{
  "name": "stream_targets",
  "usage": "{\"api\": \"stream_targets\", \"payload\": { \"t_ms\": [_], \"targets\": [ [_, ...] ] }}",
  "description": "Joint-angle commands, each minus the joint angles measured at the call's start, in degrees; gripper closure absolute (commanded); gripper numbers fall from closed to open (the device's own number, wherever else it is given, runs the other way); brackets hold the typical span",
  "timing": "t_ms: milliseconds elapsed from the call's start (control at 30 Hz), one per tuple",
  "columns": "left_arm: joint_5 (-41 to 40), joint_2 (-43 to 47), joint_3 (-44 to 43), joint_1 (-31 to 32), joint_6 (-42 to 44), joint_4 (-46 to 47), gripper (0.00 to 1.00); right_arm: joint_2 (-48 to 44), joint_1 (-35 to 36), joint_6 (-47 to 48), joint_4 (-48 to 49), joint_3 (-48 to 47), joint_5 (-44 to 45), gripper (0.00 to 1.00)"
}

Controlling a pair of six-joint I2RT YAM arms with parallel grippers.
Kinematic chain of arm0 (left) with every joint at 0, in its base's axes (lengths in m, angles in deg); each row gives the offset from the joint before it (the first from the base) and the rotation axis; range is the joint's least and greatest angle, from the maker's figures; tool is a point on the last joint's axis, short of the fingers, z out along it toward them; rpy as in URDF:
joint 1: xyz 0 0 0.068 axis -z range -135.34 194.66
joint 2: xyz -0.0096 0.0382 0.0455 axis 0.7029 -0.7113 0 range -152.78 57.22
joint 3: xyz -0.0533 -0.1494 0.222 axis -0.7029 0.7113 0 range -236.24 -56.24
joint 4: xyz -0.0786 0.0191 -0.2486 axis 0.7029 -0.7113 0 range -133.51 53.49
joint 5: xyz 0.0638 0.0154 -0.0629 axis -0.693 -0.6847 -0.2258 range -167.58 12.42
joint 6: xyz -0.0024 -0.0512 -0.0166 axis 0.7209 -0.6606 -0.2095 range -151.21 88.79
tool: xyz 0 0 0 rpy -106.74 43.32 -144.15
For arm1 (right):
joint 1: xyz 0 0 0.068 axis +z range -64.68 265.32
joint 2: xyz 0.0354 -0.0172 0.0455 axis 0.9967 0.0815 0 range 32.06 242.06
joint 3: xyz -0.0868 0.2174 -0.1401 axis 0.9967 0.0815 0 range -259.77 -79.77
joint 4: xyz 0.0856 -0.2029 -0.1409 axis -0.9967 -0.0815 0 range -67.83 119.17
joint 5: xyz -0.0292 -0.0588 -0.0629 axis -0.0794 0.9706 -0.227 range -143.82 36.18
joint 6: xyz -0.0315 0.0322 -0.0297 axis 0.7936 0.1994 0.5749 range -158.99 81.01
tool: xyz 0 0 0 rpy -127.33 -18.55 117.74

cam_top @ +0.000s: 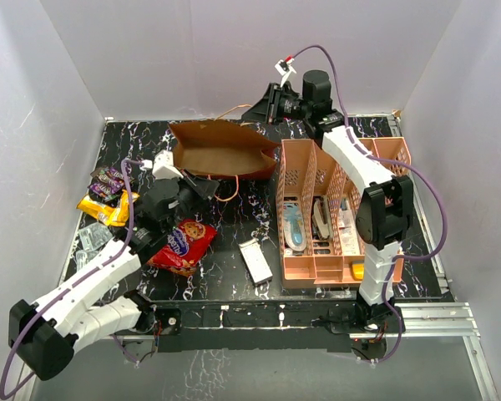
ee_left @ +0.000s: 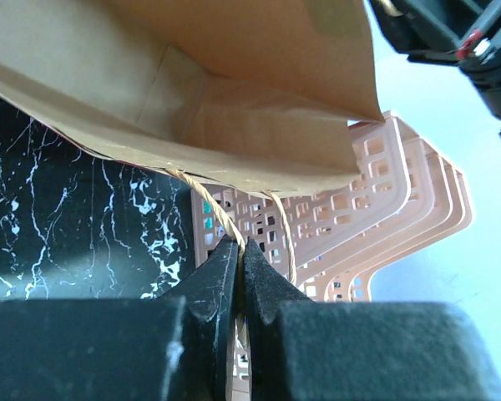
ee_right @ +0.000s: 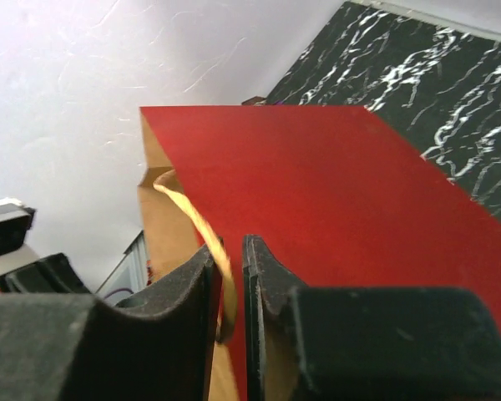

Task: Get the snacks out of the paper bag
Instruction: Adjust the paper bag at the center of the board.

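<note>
The paper bag (cam_top: 221, 150) is held off the black table with its brown inside facing up; no packet shows in it. My left gripper (cam_top: 202, 185) is shut on its near tan cord handle (ee_left: 221, 219), jaws pressed together in the left wrist view (ee_left: 240, 251). My right gripper (cam_top: 263, 109) is closed around the far handle (ee_right: 192, 217) at the bag's red outer wall (ee_right: 317, 200), jaws a narrow gap apart (ee_right: 230, 276). The snacks lie on the table at left: a red bag (cam_top: 184, 245), a purple packet (cam_top: 108, 181), an orange-yellow packet (cam_top: 104, 209) and a clear wrapper (cam_top: 90, 238).
The pink slotted rack (cam_top: 334, 209) with stationery stands right of the bag and shows behind it in the left wrist view (ee_left: 376, 225). A small white box (cam_top: 255, 261) lies near the front edge. White walls enclose the table.
</note>
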Motion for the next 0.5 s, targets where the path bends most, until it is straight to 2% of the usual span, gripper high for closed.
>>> {"api": "stream_targets", "payload": {
  "t_ms": [0,167,333,467],
  "targets": [
    [-1.6,0.3,-3.5,0.2,-1.7,-5.3,1.00,-0.1,-1.4,3.9,-1.5,-3.7,0.1,0.76],
    [-4.0,-1.0,-6.9,0.2,-1.5,-9.8,1.00,-0.9,-3.2,7.5,-6.3,-5.8,0.4,0.48],
    [-7.0,-1.3,-11.1,0.1,2.1,-13.3,1.00,-1.8,-6.1,13.9,-15.6,-11.8,2.1,0.03],
    [-8.4,-2.0,-14.4,0.1,5.1,-14.2,1.00,-3.3,-8.1,16.5,-21.4,-15.3,2.7,0.02]
  ]
}}
